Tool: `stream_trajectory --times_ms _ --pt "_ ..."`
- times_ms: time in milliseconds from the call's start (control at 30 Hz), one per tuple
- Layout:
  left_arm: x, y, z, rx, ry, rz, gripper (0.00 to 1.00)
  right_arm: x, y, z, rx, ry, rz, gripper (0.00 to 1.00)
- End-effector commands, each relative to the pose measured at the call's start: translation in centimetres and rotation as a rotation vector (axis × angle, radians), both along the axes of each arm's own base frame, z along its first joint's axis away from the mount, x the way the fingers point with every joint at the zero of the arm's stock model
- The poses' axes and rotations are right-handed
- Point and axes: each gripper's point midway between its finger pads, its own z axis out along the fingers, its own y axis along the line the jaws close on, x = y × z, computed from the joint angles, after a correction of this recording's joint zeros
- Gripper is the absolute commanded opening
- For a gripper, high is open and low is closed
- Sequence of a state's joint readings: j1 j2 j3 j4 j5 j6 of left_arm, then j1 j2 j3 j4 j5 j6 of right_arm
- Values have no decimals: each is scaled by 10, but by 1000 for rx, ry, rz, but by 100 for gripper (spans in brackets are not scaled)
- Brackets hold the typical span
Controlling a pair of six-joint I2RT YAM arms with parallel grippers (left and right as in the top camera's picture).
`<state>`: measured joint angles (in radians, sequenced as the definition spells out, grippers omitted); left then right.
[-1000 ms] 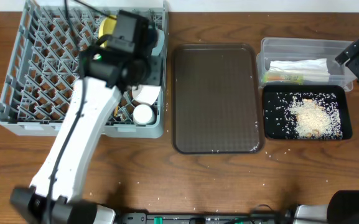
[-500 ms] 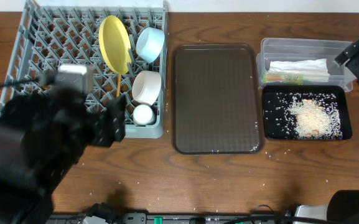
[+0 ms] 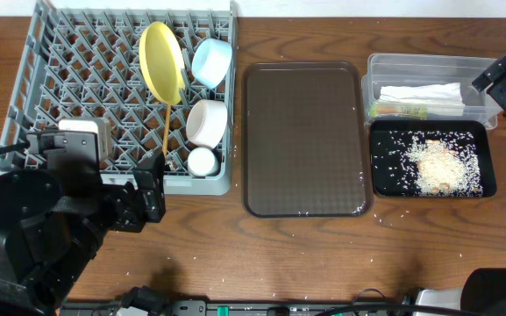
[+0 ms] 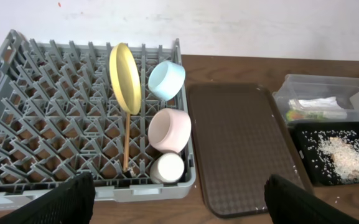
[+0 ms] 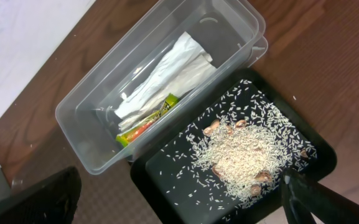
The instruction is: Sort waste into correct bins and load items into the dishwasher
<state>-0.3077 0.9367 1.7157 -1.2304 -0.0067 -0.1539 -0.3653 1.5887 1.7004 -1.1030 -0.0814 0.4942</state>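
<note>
the large square grey plastic dish rack point(image 3: 68, 79) looks fully loaded to me: the yellow round plate point(image 3: 163, 61) stands on edge between the pegs, with the white bowl with light-blue outside point(image 3: 211, 61) just beside it. the plain white bowl point(image 3: 207, 123) and the small white cup point(image 3: 202, 161) sit nearer me, and the two thin wooden chopsticks point(image 3: 166, 132) lie with their long axis running front to back.

the clear plastic rectangular tub point(image 5: 79, 124) holds the crumpled white paper napkin point(image 5: 167, 74) and the green-and-orange snack wrapper point(image 5: 148, 121). the heap of white rice point(image 5: 241, 155) sits in the shallow glossy black tray point(image 5: 167, 186) touching the tub.

my left fingers point(image 4: 73, 199) are spread wide and empty, off the rack's near edge. my right fingers point(image 5: 36, 199) are spread too, empty, above the two bins.

what i judge is left: a few stray rice grains point(image 3: 305, 213) along the near rim of the large brown serving tray point(image 3: 305, 132) on the worktop. they lie to the right of my left fingers, which are nearer, while the black tray sits by the right arm.
</note>
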Motion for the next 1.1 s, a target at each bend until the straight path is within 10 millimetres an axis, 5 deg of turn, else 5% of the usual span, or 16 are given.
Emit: stream_trajectory --times_ms 0,400,733,867,1067 --pt "2 3 1 8 -2 13 89 0 -1 0 6 0 -15 99" --pt "-3 5 -7 21 31 16 89 0 -1 0 6 0 -15 99" --pt "23 81 -7 168 -149 374 90 0 -1 0 6 0 -15 99" --pt "20 90 -23 112 -263 406 89 0 -1 0 6 0 -15 99" --pt "18 73 -75 151 -404 249 89 0 -1 0 6 0 -15 99"
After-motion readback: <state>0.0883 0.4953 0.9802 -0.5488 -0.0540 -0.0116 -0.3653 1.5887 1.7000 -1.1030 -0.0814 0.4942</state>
